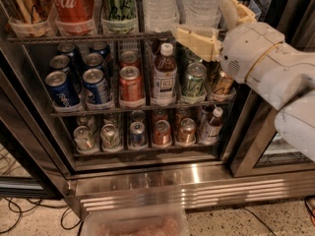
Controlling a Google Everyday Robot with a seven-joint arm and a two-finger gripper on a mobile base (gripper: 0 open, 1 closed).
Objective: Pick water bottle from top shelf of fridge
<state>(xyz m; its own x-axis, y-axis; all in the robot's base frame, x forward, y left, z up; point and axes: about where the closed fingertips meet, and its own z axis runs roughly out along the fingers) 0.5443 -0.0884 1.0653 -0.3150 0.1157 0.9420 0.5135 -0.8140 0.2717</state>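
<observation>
The fridge (pixel 44 146) stands open in front of me. Its top shelf (pixel 88 37) holds two clear ribbed water bottles, one in the middle (pixel 159 6) and one to its right (pixel 201 1). Only their lower bodies show; the caps are out of view. My gripper (pixel 210 24) is at the right end of the top shelf, open. One cream finger (pixel 193 37) lies in front of the shelf rail below the right water bottle, and the other finger (pixel 235 10) stands to that bottle's right. It holds nothing.
A gold can (pixel 22 6), a red cola can (pixel 71 4) and a green can (pixel 118 4) share the top shelf. The lower racks hold several cans and a brown-drink bottle (pixel 164 75). The door frame (pixel 248 141) is on the right; a plastic tub (pixel 135 224) and cables (pixel 19 213) lie on the floor.
</observation>
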